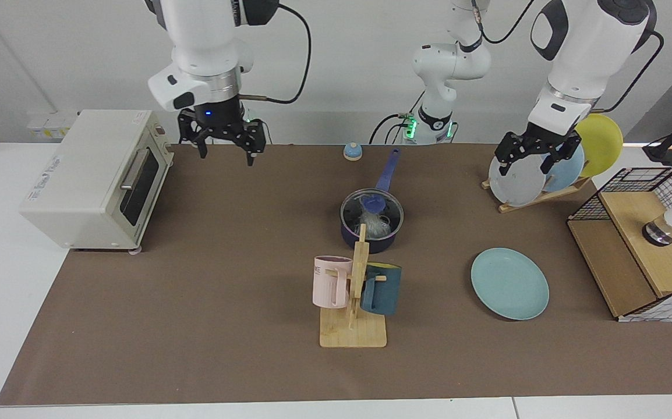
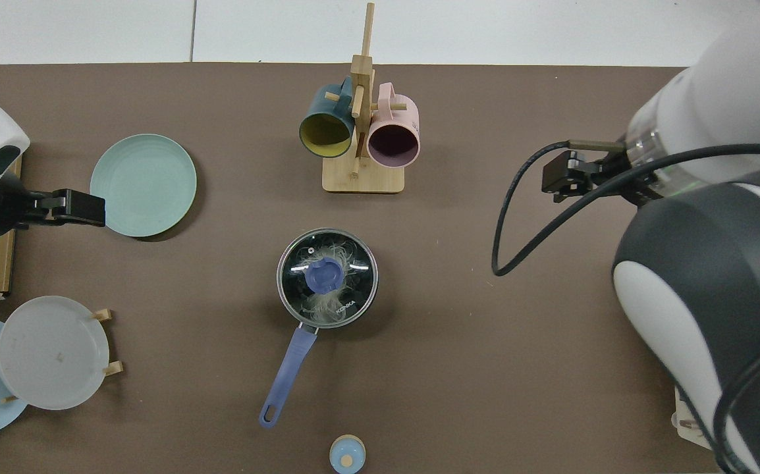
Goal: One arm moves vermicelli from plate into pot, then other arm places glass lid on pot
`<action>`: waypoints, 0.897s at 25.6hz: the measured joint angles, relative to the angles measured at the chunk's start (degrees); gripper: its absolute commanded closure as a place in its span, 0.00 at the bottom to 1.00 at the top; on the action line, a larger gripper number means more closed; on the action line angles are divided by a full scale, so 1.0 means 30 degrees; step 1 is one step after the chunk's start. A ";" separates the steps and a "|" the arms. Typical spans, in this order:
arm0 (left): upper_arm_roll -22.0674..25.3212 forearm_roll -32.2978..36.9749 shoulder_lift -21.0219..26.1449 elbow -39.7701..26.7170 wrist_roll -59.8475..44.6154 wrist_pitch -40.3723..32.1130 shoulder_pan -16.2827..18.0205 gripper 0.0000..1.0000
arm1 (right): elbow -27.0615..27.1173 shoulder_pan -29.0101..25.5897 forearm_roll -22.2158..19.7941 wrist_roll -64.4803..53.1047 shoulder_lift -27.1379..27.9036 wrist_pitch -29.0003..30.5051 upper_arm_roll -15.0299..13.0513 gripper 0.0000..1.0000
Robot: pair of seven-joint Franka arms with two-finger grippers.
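Glass lid (image 1: 372,205) sits on pot (image 1: 371,233), noodles (image 2: 335,304) inside. Right jaws (image 1: 223,143) spread, empty, well apart by toaster oven (image 1: 97,180); left jaws (image 1: 533,156) spread, empty, over plate rack (image 1: 537,195).

toaster oven (image 1: 94,177) | mug rack (image 1: 354,302): pink mug (image 1: 330,281), teal mug (image 1: 381,288) | plate rack (image 1: 537,195)
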 measured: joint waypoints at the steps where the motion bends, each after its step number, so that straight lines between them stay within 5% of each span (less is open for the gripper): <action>1: 0.0000 0.0000 0.0000 0.0000 0.0000 0.0000 0.0000 0.00 | -0.0189 -0.0017 0.0042 -0.0119 -0.0108 0.0000 -0.0424 0.00; 15: 0.0000 0.0000 0.0000 0.0000 0.0000 -0.0001 0.0000 0.00 | -0.5897 -0.0416 0.1534 -0.4758 -0.2930 0.3284 -0.3579 0.00; 23: 0.0000 0.0000 0.0000 0.0000 0.0000 -0.0002 0.0000 0.00 | -0.7071 -0.1040 0.1797 -0.6272 -0.3684 0.3688 -0.3773 0.00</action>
